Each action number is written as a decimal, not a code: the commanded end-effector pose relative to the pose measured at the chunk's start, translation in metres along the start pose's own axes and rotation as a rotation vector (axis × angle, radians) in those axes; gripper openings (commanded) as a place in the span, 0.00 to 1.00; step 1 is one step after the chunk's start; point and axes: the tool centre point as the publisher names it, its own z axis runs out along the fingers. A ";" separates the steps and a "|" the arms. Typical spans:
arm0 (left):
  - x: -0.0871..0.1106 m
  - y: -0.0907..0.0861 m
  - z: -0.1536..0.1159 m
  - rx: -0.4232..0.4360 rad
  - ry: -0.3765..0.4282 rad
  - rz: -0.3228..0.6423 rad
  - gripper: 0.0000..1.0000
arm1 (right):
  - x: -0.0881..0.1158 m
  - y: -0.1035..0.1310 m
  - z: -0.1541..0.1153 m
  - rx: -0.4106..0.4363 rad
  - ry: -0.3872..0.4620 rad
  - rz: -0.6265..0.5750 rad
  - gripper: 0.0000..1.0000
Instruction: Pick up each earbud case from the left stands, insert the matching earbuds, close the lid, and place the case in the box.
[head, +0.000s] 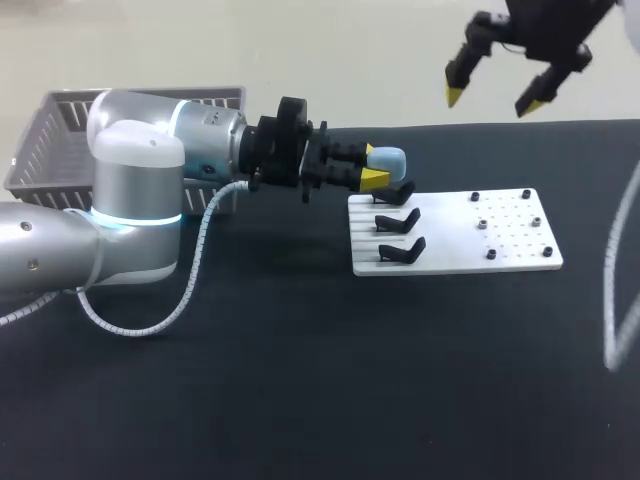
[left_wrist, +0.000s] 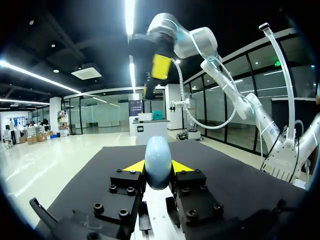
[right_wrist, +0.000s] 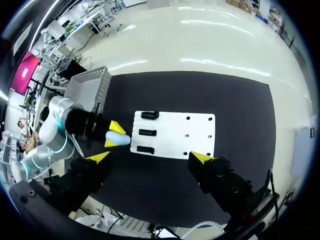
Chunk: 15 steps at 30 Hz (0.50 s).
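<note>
holding a pale blue earbud case in the left fingers, closed on it from two sides, yellow tips on its flanks and the rounded end sticking out ahead. carrying it just off the edge of the white plate where the three black stands are, raised above that edge, with all three stands empty. keeping the right fingers spread wide with nothing between them, high over the far side of the plate, well apart from the case. with the grey basket well away from the plate, beyond its stand edge, on the dark surface.

judged from the look: small and light, with a hard shell, smooth, glossy and rounded like an egg, so easy to slip out of a pinch if squeezed near the ends. better to take at the widest part of the body, on the two flanks, as done now, and with moderate force only. stiff enough not to deform, but with hinge and lid as the weak parts, so no pressing across the lid. not possible to make out the lid seam in the left wrist view; perhaps on the end pointing away from the wrist. for opening, best to hold the body firm in the left fingers and leave the lid end free for the right ones.
</note>
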 end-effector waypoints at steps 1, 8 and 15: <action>0.001 0.000 0.000 -0.003 -0.002 0.003 0.00 | 0.047 0.000 -0.003 -0.014 -0.329 -0.006 1.00; -0.011 -0.015 -0.013 -0.101 0.001 -0.034 0.00 | 0.047 0.001 0.001 -0.045 -0.350 0.010 1.00; -0.049 -0.045 -0.046 -0.307 0.065 -0.049 0.00 | 0.047 0.001 0.001 -0.045 -0.350 0.010 1.00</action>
